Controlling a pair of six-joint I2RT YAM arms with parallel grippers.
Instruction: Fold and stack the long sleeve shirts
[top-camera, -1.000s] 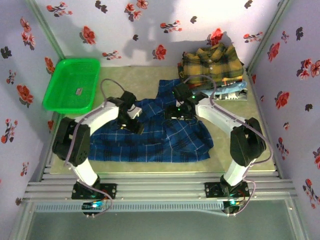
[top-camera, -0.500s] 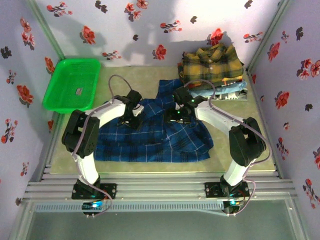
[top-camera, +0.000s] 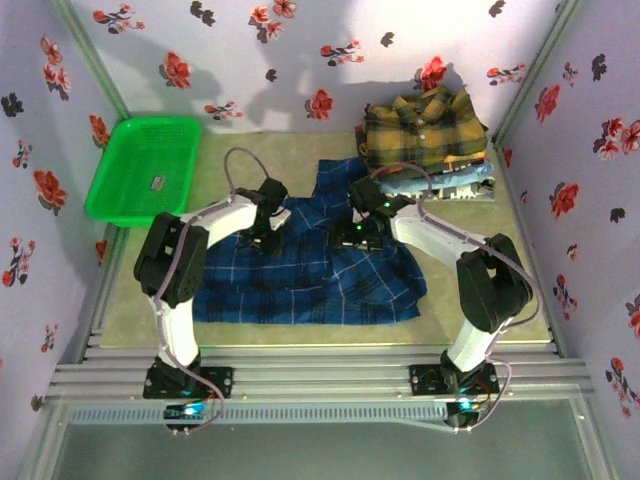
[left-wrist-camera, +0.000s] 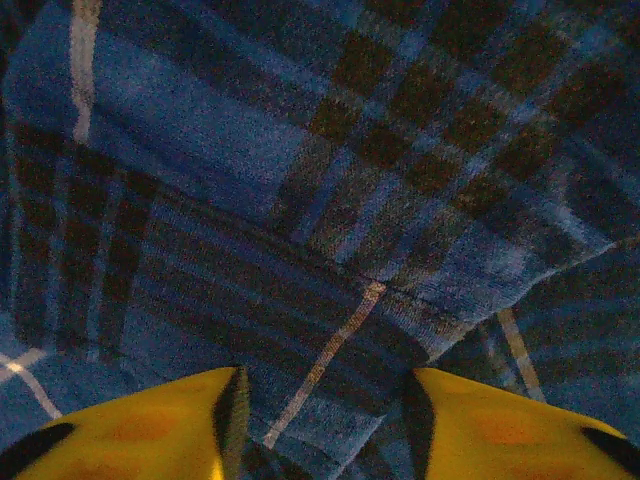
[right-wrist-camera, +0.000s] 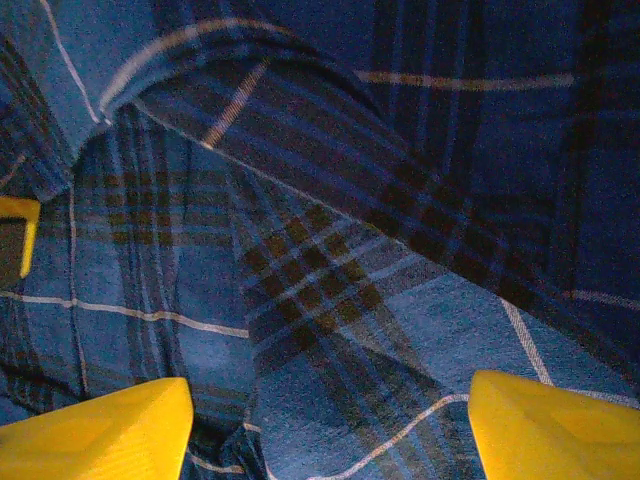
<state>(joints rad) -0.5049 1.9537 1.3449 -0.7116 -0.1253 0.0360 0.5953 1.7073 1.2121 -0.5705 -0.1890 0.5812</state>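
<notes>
A dark blue plaid long sleeve shirt lies spread and rumpled in the middle of the table. My left gripper is down on its back left part. In the left wrist view a folded edge of that shirt lies between the yellow fingers, and the left gripper is partly closed with a gap still open. My right gripper hovers low over the shirt's back middle. The right wrist view has the right gripper wide open above wrinkled blue plaid.
Folded shirts are stacked at the back right, a mustard-yellow plaid one on top of light blue ones. A green plastic basket leans at the back left. Flowered walls close in on three sides.
My left gripper moved down and slightly back over the blue shirt, and its jaws have narrowed around a fold. The right gripper stayed in place and open.
</notes>
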